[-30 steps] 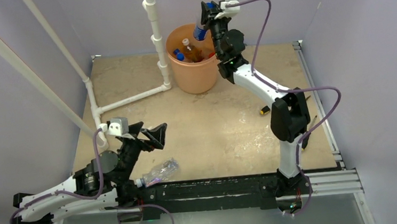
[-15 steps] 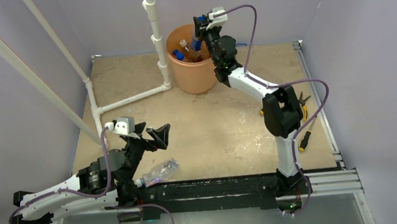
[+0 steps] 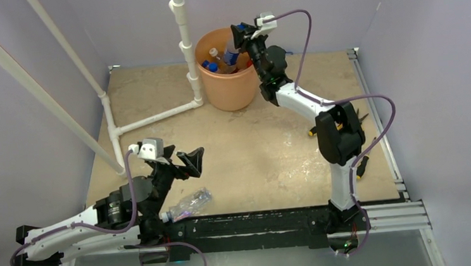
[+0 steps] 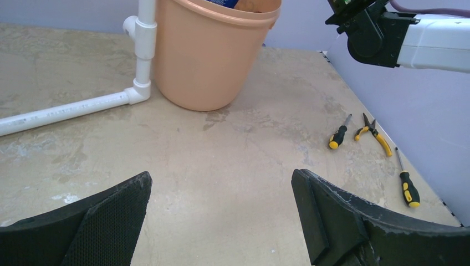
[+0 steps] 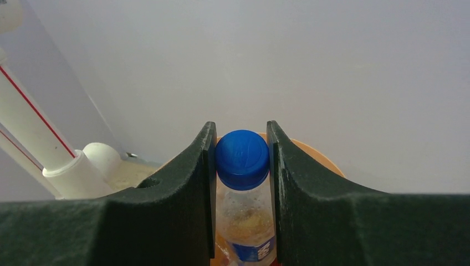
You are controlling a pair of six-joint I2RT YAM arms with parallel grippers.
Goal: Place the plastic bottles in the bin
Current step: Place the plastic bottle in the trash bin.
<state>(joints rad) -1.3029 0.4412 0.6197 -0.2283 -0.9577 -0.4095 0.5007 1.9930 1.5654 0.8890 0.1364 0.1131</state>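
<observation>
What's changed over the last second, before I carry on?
The right hand, shut on the blue-capped clear plastic bottle, swung left and down from above the round orange plastic bucket's right rim to over its opening; nothing was released. The left hand edged slightly right, jaws open. The clear bottle lying near it stayed put.

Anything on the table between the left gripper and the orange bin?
No. The left wrist view shows only bare tabletop between the open left gripper and the bin; the white pipe lies off to the left.
</observation>
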